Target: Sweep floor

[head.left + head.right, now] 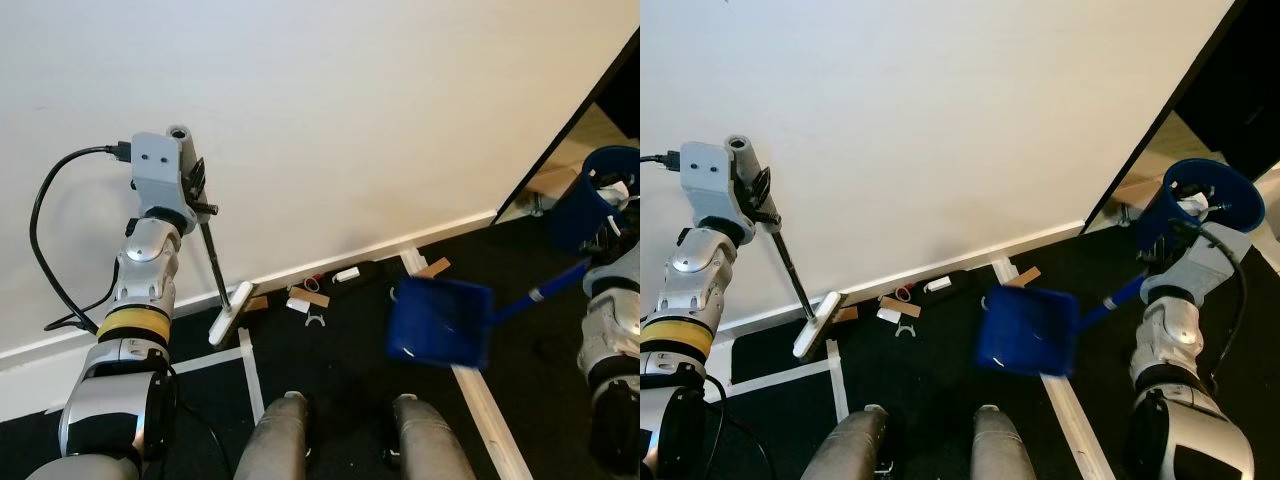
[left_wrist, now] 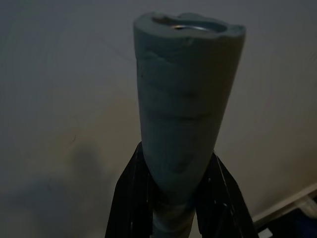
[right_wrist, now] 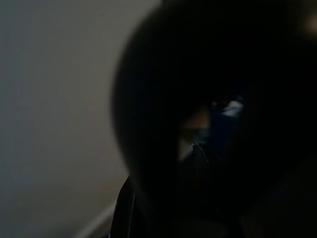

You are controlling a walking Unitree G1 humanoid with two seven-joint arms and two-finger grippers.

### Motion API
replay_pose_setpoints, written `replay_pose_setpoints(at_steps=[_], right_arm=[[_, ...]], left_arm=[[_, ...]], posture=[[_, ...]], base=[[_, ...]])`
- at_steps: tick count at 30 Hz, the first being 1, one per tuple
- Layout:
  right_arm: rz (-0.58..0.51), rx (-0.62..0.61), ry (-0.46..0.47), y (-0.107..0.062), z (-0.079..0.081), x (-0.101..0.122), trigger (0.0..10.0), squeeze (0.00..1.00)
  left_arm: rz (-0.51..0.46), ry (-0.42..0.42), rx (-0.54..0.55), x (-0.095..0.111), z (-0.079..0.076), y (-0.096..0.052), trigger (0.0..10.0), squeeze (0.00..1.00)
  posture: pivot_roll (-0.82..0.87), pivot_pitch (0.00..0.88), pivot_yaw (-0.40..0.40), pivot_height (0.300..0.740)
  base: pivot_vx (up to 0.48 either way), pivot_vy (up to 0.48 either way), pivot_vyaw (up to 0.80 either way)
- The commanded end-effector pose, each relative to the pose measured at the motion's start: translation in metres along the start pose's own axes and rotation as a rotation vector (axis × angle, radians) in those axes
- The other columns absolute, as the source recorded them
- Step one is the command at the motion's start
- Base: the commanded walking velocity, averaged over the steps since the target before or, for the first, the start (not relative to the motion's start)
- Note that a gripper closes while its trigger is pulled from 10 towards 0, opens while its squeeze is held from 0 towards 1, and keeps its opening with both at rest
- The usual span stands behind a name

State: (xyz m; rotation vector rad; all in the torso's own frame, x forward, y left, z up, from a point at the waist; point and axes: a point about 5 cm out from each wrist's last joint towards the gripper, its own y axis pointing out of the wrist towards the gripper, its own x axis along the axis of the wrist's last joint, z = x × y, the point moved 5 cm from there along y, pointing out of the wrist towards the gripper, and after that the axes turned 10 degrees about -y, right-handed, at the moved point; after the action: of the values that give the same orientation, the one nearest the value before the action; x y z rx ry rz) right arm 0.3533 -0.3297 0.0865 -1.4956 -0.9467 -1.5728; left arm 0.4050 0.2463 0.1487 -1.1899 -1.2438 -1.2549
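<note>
left claw (image 2: 171, 198) is clamped on the padded grip of the broom (image 1: 215, 262), its black fingers (image 2: 131, 198) pressed to either side of the handle. the broom is held slanted, with its white head (image 1: 230, 312) set down on the black floor (image 1: 340, 370) at the skirting, on the left. right claw (image 1: 1175, 235) is closed on the dustpan handle (image 1: 1120, 295), though the fingers themselves are masked by the dark end of the handle; the blue dustpan (image 1: 1025, 330) is held raised over the floor, near the middle, right of the debris. the litter (image 1: 310, 298) — brown card scraps, white bits, a small ring — is scattered along the wall base between broom head and pan. white tape lines (image 1: 250, 365) are laid across the floor.

risk, as judged: with the pan not resting on the floor, scraps could be pushed under its lip; a hard stroke could send light pieces past it or catch the head on the tape edge.
</note>
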Motion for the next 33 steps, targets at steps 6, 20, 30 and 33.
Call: replay_pose_setpoints(at_steps=[6, 20, 30, 33], right_arm=[[0.039, 0.086, 0.074, -0.002, 0.025, -0.009, 10.0, 0.0], [0.125, 0.054, 0.035, -0.008, 0.019, -0.028, 10.0, 0.0], [0.135, 0.049, -0.04, -0.006, 0.02, -0.026, 10.0, 0.0], [0.164, 0.035, -0.077, -0.006, 0.02, -0.029, 10.0, 0.0]], left_arm=[[-0.043, 0.011, -0.015, 0.011, -0.002, 0.003, 10.0, 0.0], [-0.025, 0.032, -0.014, 0.005, 0.008, -0.008, 10.0, 0.0], [-0.026, 0.036, -0.042, 0.004, 0.0, -0.008, 10.0, 0.0], [-0.023, 0.038, -0.047, 0.005, 0.0, -0.007, 10.0, 0.0]], posture=[[0.1, 0.149, 0.012, 0.74], [0.14, 0.193, 0.015, 0.74], [0.16, 0.205, 0.019, 0.74], [0.16, 0.225, 0.016, 0.74]], base=[[0.0, 0.0, 0.0], [0.0, 0.0, 0.0], [0.0, 0.0, 0.0], [0.0, 0.0, 0.0]])
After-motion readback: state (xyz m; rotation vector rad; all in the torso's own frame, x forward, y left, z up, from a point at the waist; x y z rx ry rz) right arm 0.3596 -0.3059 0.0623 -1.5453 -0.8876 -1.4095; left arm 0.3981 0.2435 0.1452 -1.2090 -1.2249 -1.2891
